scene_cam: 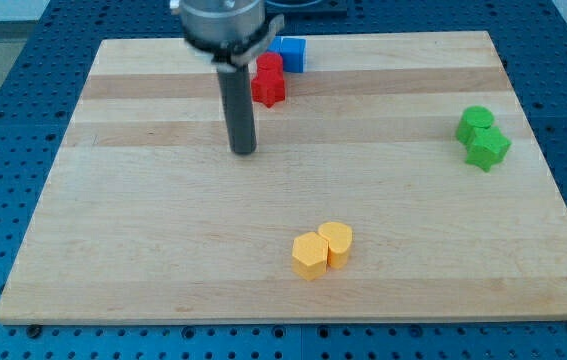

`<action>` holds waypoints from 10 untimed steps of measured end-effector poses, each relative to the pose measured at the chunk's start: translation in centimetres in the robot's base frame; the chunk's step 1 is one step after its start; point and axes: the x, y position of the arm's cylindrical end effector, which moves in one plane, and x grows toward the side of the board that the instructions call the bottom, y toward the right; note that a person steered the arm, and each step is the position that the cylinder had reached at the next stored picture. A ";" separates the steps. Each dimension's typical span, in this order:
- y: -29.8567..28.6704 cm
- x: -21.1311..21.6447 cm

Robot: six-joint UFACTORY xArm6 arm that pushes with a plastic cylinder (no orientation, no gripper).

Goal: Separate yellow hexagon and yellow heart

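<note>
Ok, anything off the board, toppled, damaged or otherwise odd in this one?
Nothing stands out. All blocks sit flat on the board: yellow hexagon touching yellow heart, two red blocks by the blue block, two green blocks at the view's right. My tip is well above the yellow pair.

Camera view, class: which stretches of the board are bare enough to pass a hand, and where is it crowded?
Bare: the view's left half below my tip, and the wide stretch between the yellow hexagon and the green blocks. Crowded: the top edge, where red blocks and a blue block cluster; the yellow heart touches the hexagon.
</note>
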 end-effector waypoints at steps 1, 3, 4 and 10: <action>-0.1 6.0; 0.2 14.6; 2.8 16.8; 6.2 14.3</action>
